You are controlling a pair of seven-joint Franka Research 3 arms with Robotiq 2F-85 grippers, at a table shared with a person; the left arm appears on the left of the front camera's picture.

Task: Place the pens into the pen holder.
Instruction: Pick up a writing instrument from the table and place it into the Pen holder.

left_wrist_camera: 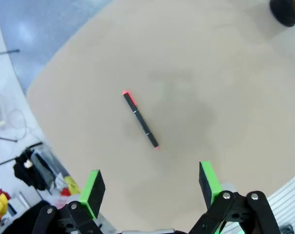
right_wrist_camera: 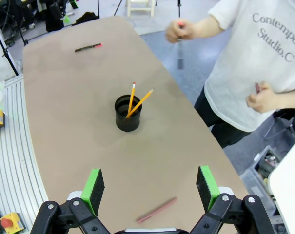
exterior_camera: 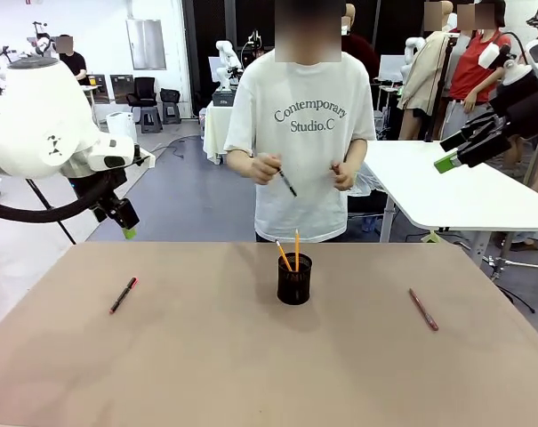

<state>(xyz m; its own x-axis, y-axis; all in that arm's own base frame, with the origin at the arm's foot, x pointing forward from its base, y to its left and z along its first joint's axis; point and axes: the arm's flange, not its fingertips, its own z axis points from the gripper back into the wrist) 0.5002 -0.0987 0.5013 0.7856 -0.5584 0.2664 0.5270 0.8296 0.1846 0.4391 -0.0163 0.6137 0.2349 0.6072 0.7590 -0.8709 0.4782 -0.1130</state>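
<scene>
Pickup hasn't started: 2 pencils (exterior_camera: 291,252) sit in the pen holder (exterior_camera: 294,279), black pen (exterior_camera: 123,294) well left of it, reddish-brown pen (exterior_camera: 423,310) well right. The left gripper (left_wrist_camera: 149,183) and right gripper (right_wrist_camera: 149,181) gape empty; next, I'd guess, each descends onto its pen.

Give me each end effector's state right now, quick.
Left end effector: open, holding nothing.
Right end effector: open, holding nothing.
Person's hand: holding a dark pen.

The table (exterior_camera: 206,365) bears a pen holder (exterior_camera: 294,281), black pen (exterior_camera: 123,295), reddish-brown pen (exterior_camera: 423,310).
</scene>
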